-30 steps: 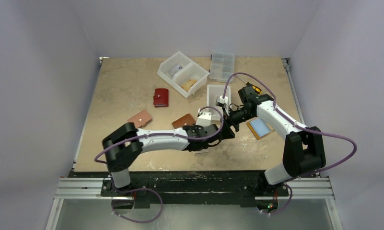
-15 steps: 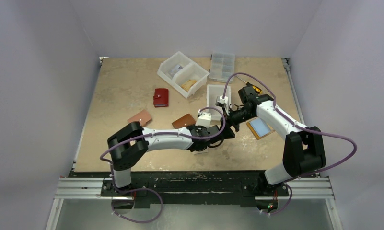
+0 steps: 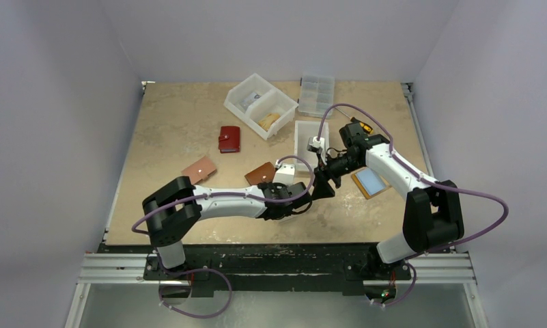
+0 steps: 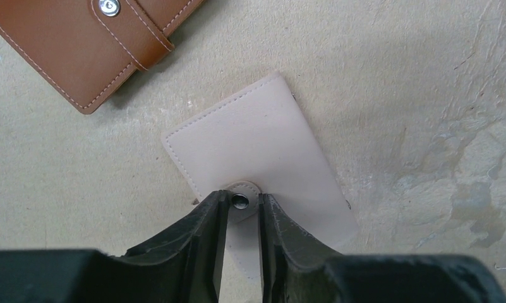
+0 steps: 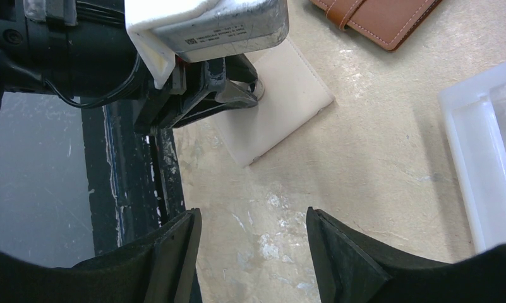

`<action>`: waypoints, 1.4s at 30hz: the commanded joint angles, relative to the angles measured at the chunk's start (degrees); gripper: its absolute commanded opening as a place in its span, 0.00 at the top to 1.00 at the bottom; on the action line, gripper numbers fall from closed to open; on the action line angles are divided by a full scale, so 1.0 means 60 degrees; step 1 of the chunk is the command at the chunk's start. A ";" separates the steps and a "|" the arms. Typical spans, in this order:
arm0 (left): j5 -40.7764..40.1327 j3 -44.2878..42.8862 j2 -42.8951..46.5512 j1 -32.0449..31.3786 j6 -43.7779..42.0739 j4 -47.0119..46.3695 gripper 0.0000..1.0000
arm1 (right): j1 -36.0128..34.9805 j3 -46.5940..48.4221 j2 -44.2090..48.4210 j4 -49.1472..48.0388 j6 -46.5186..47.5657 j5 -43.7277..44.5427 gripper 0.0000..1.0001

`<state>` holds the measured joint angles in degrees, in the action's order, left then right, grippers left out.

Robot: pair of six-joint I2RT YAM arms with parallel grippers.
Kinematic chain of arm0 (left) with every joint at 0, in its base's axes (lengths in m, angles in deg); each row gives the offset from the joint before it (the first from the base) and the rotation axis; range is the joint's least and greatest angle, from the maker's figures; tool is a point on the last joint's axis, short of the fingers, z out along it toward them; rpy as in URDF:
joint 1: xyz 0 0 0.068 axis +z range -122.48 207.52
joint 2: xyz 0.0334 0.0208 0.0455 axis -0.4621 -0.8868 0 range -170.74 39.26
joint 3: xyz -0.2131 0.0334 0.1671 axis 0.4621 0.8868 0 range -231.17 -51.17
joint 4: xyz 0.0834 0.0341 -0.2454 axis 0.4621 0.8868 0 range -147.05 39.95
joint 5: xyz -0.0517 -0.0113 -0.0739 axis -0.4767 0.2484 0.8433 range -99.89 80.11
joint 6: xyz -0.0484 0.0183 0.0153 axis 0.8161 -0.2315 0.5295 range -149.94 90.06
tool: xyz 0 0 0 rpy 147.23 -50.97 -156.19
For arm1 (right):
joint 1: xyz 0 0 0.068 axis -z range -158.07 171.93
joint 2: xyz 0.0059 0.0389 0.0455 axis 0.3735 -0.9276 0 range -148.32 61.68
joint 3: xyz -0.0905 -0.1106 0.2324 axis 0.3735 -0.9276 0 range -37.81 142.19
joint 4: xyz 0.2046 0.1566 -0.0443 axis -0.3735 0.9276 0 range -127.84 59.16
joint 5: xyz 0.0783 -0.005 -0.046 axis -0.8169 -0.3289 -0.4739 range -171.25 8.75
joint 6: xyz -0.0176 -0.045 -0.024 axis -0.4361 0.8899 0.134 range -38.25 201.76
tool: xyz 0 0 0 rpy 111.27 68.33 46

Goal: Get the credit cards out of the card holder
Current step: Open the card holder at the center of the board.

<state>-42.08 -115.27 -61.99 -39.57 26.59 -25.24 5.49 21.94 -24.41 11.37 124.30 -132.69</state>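
A pale cream card holder (image 4: 256,145) lies flat and closed on the table; it also shows in the right wrist view (image 5: 282,101). My left gripper (image 4: 240,199) is shut on its snap tab (image 4: 249,189), fingers on either side of the metal snap. In the top view the left gripper (image 3: 310,196) hides the holder. My right gripper (image 5: 253,218) is open and empty, hovering just right of the left one (image 3: 325,179). No card shows in the cream holder. A light blue card (image 3: 370,180) lies on a brown backing at the right.
A brown snap holder (image 4: 79,44) lies just beyond the cream one (image 3: 261,172). A tan holder (image 3: 199,168) and a red one (image 3: 229,139) lie to the left. White bins (image 3: 260,104), a clear organiser (image 3: 317,94) and a white tray (image 3: 311,137) stand behind. The table's near edge (image 5: 168,164) is close.
My left wrist has shifted a little to the left and nearer, still at the cream holder's tab. The right arm has hardly moved.
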 commanded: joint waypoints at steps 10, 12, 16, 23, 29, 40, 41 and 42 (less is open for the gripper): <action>-0.0438 0.0566 0.0740 -0.0039 0.0047 -0.0338 1.00 | 0.0015 0.0076 0.0049 0.0081 0.0187 0.0012 0.31; -0.0466 0.0783 0.1103 -0.0039 -0.0163 -0.0646 1.00 | 0.0002 0.0104 0.0058 0.0225 0.0365 -0.0069 0.31; -0.0176 0.1605 0.2178 -0.0039 -0.0771 -0.1860 1.00 | -0.0130 0.0092 0.0093 0.0308 0.0551 -0.0160 0.31; 0.0554 0.3196 0.3968 -0.0031 -0.1636 -0.4450 1.00 | -0.0390 0.0019 0.0015 0.0098 0.0417 -0.0115 0.31; 0.0676 0.2819 0.3599 -0.0021 -0.1946 -0.3786 0.91 | -0.0506 0.0018 0.0002 0.0018 0.0336 -0.0069 0.31; -0.0046 0.1991 0.2282 -0.0039 -0.1659 -0.2517 0.63 | -0.0499 0.0032 -0.0019 -0.0014 0.0263 0.0000 0.31; -0.0031 0.1959 0.2184 -0.0039 -0.1660 -0.2503 0.63 | -0.0507 0.0033 -0.0024 -0.0013 0.0263 0.0004 0.31; 0.0004 0.1922 0.2066 -0.0039 -0.1662 -0.2515 0.62 | -0.0498 0.0033 -0.0023 -0.0013 0.0263 0.0011 0.31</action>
<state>-40.37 -100.67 -47.85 -39.74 16.89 -41.15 2.69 21.94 -24.41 11.85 126.07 -132.71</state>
